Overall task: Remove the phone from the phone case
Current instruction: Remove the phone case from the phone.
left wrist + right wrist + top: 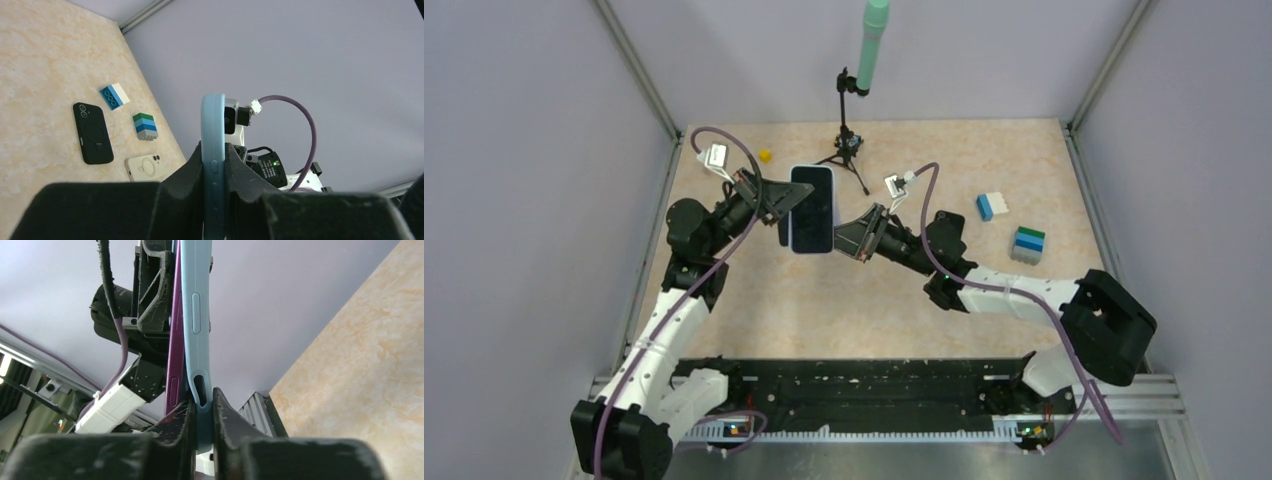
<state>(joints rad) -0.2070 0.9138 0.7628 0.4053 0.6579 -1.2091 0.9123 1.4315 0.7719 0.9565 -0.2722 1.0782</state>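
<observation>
A phone with a dark screen (812, 208) sits in a light blue case and is held in the air between both arms. My left gripper (780, 200) is shut on its left long edge; the left wrist view shows the blue case edge (213, 145) with its button bumps clamped in my left gripper (214, 172). My right gripper (852, 234) is shut on the lower right edge. In the right wrist view my right gripper (202, 412) pinches only the blue case (196, 315). The purple phone side (175, 355) stands just outside the jaw, parted from the case there.
On the table lie a black phone case (92, 132), a beige phone case (145, 166), a blue-and-white block (991, 206) and a green-blue-grey block (1027, 244). A small tripod (849, 140) with a green cylinder (872, 45) stands at the back, a yellow bit (765, 155) to its left.
</observation>
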